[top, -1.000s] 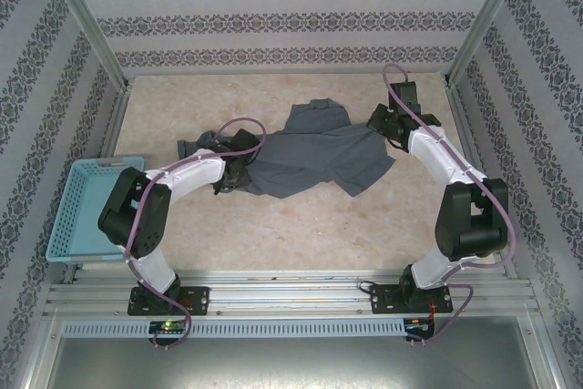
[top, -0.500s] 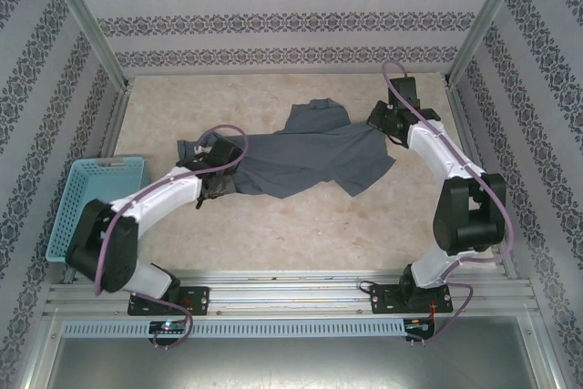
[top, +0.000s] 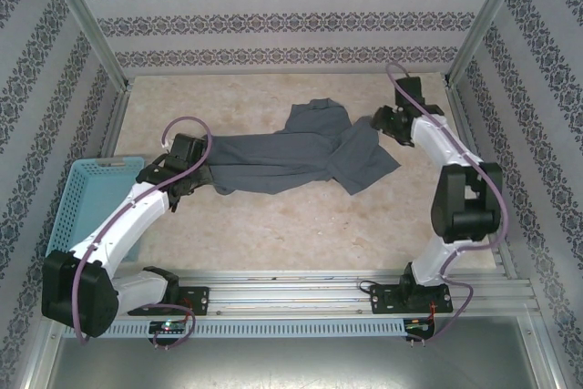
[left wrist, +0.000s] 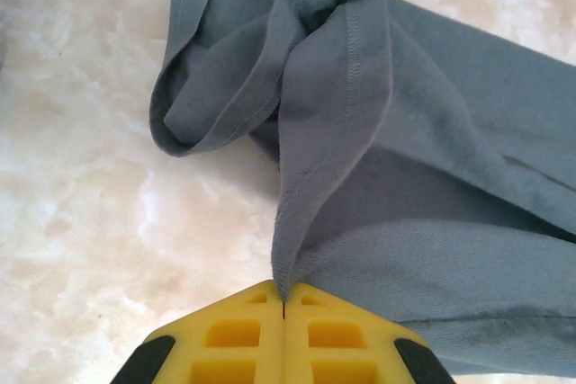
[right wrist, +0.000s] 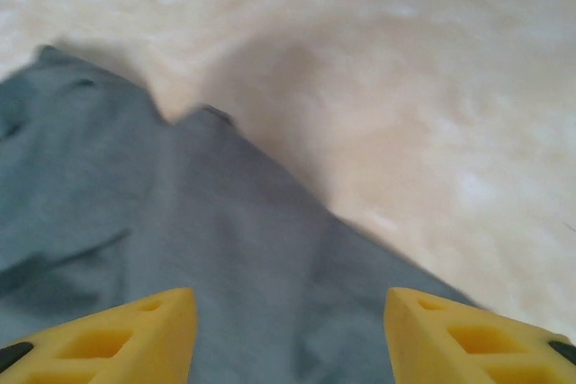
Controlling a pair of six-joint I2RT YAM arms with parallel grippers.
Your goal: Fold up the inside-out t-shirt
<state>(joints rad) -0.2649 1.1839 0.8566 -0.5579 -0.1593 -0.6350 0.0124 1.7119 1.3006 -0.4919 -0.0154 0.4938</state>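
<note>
Light-blue plastic mesh basket [top: 77, 202] at left edge of table, toward near side, long side running front to back. Table top [top: 301, 225] beige, marbled. Grey floral-striped wallpaper [top: 291, 15] on back and side walls. Aluminium rails [top: 291, 293] along near edge; metal posts [top: 82, 20] at back corners

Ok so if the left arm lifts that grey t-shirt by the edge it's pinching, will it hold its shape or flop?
Likely floppy: the t-shirt lies bunched in soft folds, and the hem pinched in the left gripper drapes in loose curls. It would probably trail and drag rather than lift flat. It looks thin, so probably light.
</note>
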